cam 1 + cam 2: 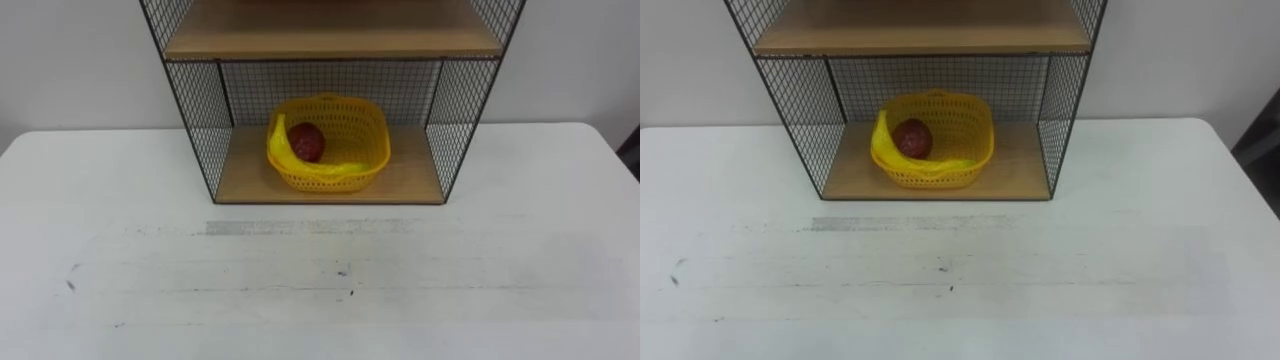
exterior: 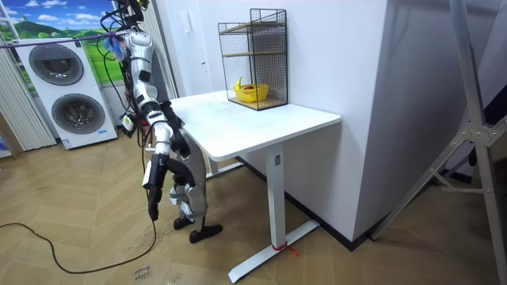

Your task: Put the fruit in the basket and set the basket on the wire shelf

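The yellow basket (image 1: 330,142) sits on the wire shelf's (image 1: 330,100) lower wooden board, holding a banana (image 1: 290,158) and a dark red apple (image 1: 307,141). The shelf stands at the white counter's (image 1: 320,270) far edge.

A white tabletop (image 1: 320,290) carries a wire shelf (image 1: 410,178) at its back edge — on the shelf's lower wooden board sits a yellow basket (image 1: 365,135).

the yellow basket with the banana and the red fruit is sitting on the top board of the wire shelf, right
Not quite. The yellow basket with the banana and the red fruit sits on the bottom board of the wire shelf, not the top one. The left eye view shows it underneath the upper board.
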Controlling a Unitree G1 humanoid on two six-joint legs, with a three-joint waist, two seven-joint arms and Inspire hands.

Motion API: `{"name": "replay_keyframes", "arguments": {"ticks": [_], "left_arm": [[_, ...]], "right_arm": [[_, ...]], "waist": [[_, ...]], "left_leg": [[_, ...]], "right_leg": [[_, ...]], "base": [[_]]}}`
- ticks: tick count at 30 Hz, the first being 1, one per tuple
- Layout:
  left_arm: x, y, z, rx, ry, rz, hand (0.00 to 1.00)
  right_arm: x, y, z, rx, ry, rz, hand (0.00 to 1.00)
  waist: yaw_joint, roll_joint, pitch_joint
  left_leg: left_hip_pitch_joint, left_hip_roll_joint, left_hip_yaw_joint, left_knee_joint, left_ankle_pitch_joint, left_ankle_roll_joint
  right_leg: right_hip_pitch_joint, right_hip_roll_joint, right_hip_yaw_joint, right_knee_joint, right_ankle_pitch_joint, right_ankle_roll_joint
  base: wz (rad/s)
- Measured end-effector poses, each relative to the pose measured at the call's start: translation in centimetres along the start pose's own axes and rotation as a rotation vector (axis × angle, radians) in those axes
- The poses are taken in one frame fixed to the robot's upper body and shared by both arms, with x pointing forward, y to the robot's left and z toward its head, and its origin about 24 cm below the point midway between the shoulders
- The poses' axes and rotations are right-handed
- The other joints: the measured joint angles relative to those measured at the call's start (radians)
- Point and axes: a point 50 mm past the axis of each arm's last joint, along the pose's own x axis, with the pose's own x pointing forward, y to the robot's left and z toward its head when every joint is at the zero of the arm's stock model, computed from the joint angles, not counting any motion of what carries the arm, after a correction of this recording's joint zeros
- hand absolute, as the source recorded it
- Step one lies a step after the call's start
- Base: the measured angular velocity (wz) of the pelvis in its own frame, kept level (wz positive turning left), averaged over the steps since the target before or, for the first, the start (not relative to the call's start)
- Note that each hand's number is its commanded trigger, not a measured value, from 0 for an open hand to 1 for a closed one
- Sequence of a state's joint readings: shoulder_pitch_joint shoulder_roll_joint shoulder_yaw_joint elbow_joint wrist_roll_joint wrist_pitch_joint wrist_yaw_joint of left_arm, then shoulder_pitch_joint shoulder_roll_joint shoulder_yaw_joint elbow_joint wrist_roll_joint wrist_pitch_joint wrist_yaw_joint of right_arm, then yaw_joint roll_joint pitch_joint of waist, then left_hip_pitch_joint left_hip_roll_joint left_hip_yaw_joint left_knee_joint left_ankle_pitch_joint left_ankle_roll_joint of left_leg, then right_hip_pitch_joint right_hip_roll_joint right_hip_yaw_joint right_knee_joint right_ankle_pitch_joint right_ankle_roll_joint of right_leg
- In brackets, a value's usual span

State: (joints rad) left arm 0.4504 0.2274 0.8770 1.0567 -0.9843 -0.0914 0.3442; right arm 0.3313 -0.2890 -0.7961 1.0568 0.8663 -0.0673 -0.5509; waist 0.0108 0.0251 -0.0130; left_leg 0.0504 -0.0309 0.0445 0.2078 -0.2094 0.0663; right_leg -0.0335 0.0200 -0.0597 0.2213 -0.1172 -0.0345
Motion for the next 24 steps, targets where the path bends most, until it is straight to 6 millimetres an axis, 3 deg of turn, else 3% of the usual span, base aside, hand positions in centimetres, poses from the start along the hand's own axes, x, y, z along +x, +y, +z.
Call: {"name": "replay_keyframes", "arguments": {"ticks": [6,12,19,21,24], "left_arm": [[-1.0,-1.2,-4.9,0.475,0.057,-0.161,0.00],[-3.0,-4.3,-9.1,0.911,0.096,-0.413,0.00],[-4.8,-6.4,-11.8,1.145,0.109,-0.570,0.00],[-5.3,-6.8,-12.4,1.187,0.110,-0.609,0.00],[-5.6,-7.2,-12.8,1.216,0.106,-0.639,0.00]], "right_arm": [[-1.1,0.5,-5.7,-0.251,0.111,0.093,0.00],[-2.6,2.4,-8.3,-0.571,0.115,0.285,0.00],[-4.3,4.3,-10.4,-0.835,0.089,0.467,0.00],[-4.8,4.5,-11.2,-0.915,0.088,0.516,0.00],[-5.3,4.7,-11.9,-0.972,0.085,0.559,0.00]], "waist": [[-0.007,0.000,0.0014],[-0.006,-0.007,0.0029],[-0.007,-0.021,0.0096],[-0.008,-0.031,0.0171],[-0.007,-0.039,0.0213]], "left_leg": [[0.028,0.000,-0.001,-0.005,-0.001,0.000],[0.047,0.000,0.004,-0.009,0.000,-0.001],[0.067,0.001,0.008,-0.011,0.000,0.000],[0.066,0.001,0.008,-0.011,0.000,0.000],[0.062,0.002,0.009,-0.013,0.000,-0.001]], "right_leg": [[0.026,0.000,-0.001,-0.002,0.000,0.001],[0.042,0.001,0.001,-0.004,0.003,0.003],[0.052,0.002,0.001,-0.005,0.001,-0.001],[0.051,0.002,0.001,-0.006,0.001,-0.001],[0.052,0.005,0.003,-0.019,0.012,0.000]], "base": [[0.00],[-0.02],[-0.03],[0.00],[-0.03]]}}
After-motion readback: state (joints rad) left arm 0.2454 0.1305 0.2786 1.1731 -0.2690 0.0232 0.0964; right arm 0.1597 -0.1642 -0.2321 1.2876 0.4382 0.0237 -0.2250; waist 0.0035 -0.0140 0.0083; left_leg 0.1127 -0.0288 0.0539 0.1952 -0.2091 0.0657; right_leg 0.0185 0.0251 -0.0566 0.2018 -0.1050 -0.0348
